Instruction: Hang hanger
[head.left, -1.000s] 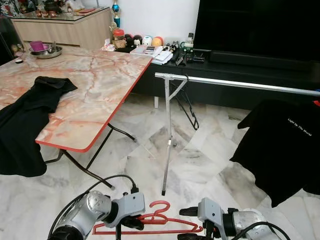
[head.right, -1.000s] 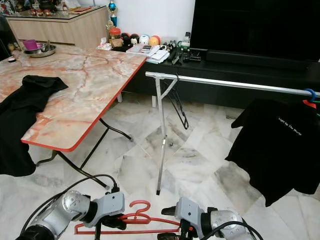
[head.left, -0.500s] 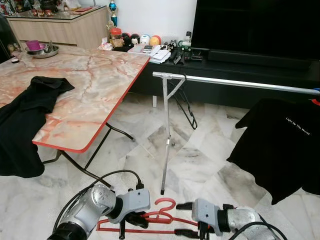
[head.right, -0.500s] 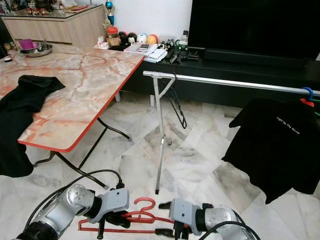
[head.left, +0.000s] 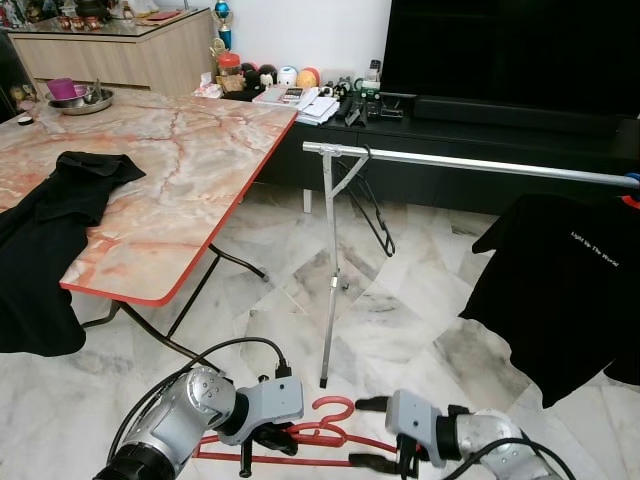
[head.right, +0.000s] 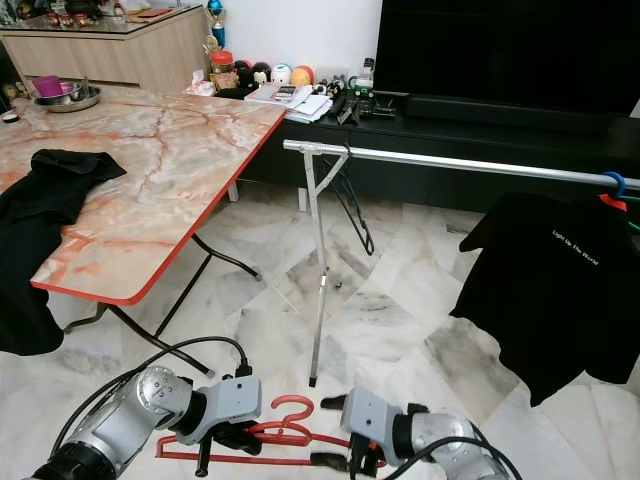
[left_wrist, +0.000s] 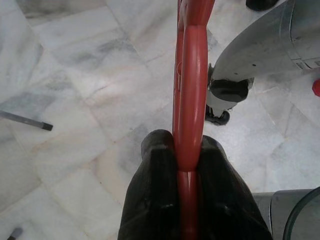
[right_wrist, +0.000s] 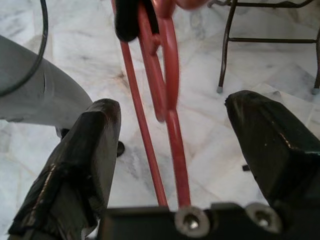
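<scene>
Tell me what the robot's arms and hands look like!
Both arms are shiny silver tubes with rounded joints. The left arm has a boxy grey wrist block and a black cable looping into it. The right arm has a similar grey block. Each hand, left hand and right hand, has two long black fingers with rounded tips.

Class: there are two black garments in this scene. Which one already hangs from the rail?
The black T-shirt with white lettering hangs from the silver rail; the other black garment drapes over the marble table.

Bright, even indoor light — soft shadows; head views sharp; wrist close-ups slightly blurred.
</scene>
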